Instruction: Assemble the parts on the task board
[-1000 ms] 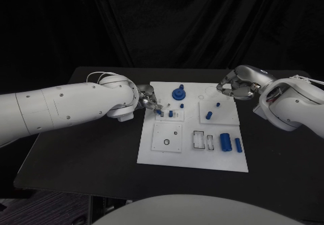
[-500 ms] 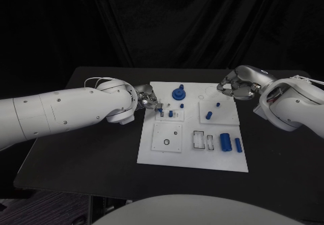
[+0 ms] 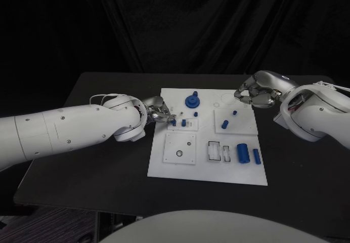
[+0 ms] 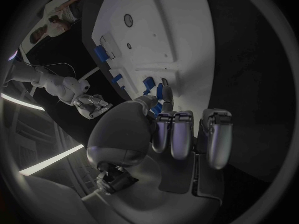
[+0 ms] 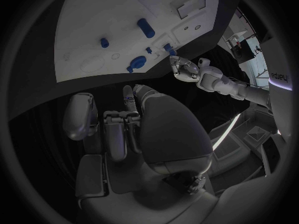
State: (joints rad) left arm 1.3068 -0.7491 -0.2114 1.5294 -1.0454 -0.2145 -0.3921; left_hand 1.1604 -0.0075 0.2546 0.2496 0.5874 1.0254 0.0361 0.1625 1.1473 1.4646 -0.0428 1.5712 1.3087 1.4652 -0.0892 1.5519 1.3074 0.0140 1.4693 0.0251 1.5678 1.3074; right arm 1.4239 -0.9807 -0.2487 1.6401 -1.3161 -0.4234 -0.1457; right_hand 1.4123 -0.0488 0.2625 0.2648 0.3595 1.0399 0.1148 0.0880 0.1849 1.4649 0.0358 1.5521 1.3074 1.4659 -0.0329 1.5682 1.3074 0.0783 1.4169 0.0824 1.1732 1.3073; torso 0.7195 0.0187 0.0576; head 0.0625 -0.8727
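Fingertips of the left hand (image 3: 159,111) are being pressed around a small blue part (image 3: 173,122) at the task board (image 3: 208,172). The right hand (image 3: 253,95) is being held curled on nothing, beside the board's far corner.

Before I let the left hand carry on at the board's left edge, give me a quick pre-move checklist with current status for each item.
1. Left hand at the task board, left edge: ok, fingertips over the small blue part.
2. Grip on that part: cannot tell; the left wrist view shows fingers next to blue pieces, contact unclear.
3. Right hand out of the way: ok, at the board's far right corner, fingers curled, holding nothing visible.
4. Round blue part clear of the left hand: ok, apart from it.
5. Two blue cylinders near right: ok, lying untouched.
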